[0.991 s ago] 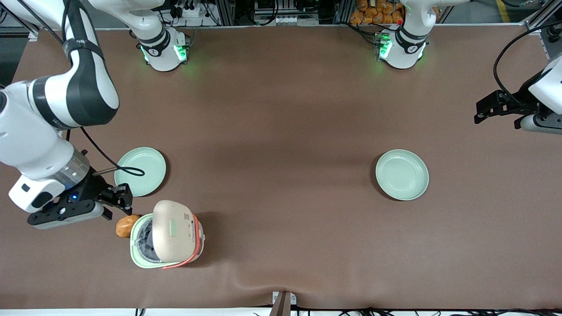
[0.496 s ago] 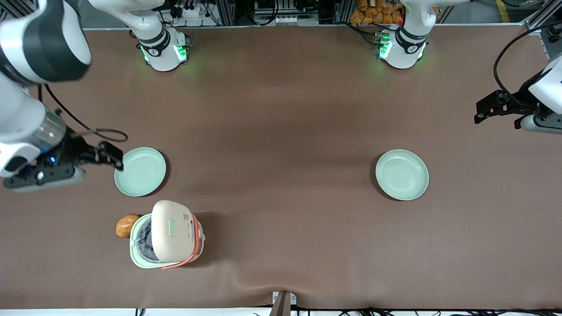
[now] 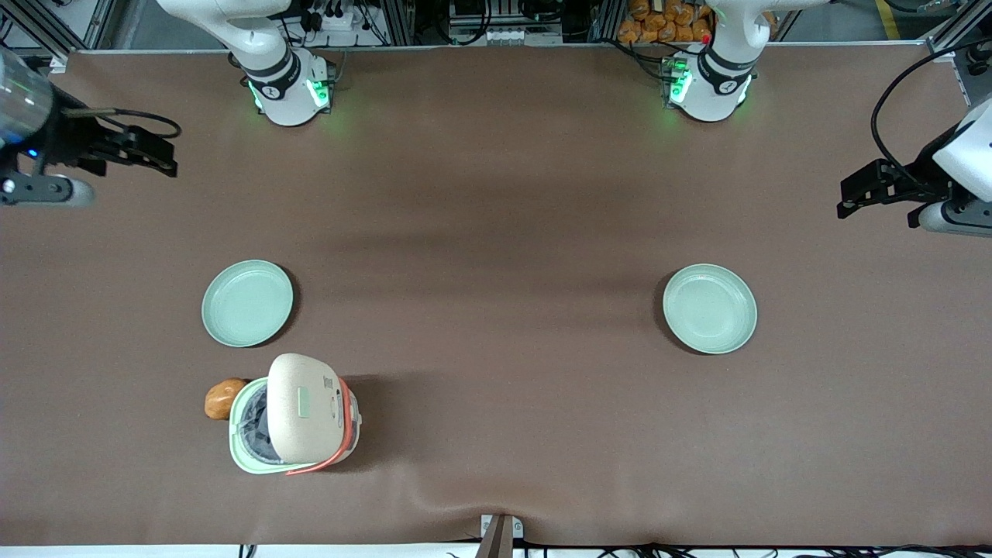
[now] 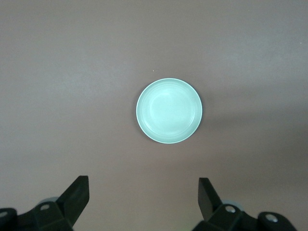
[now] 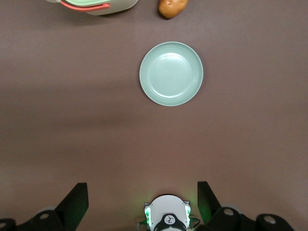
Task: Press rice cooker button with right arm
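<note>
The rice cooker (image 3: 294, 415) stands near the table's front edge toward the working arm's end. Its cream lid is tilted up, showing the dark inner pot and pale green rim. The button (image 3: 304, 403) is a pale green rounded square on the lid. The cooker's edge also shows in the right wrist view (image 5: 96, 5). My right gripper (image 3: 163, 159) is open and empty. It hangs high over the table, much farther from the front camera than the cooker and well apart from it. In the right wrist view the gripper (image 5: 142, 192) has its fingers spread wide.
A brown-orange potato-like thing (image 3: 223, 397) lies against the cooker; it also shows in the right wrist view (image 5: 172, 6). A pale green plate (image 3: 247, 302) (image 5: 171, 73) lies just farther from the front camera. A second plate (image 3: 709, 308) lies toward the parked arm's end. The arm's base (image 5: 167, 216) glows green.
My gripper has risen from beside the cooker and drawn away from the front camera, past the nearby plate, out to the table's working-arm edge. The cooker's lid stays up.
</note>
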`<action>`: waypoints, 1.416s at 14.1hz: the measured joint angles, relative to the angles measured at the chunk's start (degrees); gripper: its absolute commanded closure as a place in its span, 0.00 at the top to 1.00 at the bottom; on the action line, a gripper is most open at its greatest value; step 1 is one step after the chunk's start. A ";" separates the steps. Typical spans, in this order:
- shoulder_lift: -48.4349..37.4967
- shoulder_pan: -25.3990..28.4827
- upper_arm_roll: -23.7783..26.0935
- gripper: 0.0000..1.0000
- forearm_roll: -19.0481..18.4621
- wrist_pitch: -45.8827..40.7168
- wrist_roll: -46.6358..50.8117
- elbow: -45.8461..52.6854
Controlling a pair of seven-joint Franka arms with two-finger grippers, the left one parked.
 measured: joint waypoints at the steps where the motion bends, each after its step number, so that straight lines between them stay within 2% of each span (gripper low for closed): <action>1: -0.25 -0.70 -1.08 1.00 -0.02 0.16 -1.50 0.00; 5: -0.29 -1.78 -4.83 1.00 -0.37 5.13 -4.03 -0.42; 20: -0.29 -1.77 -5.27 1.00 -0.45 5.37 -3.95 -0.48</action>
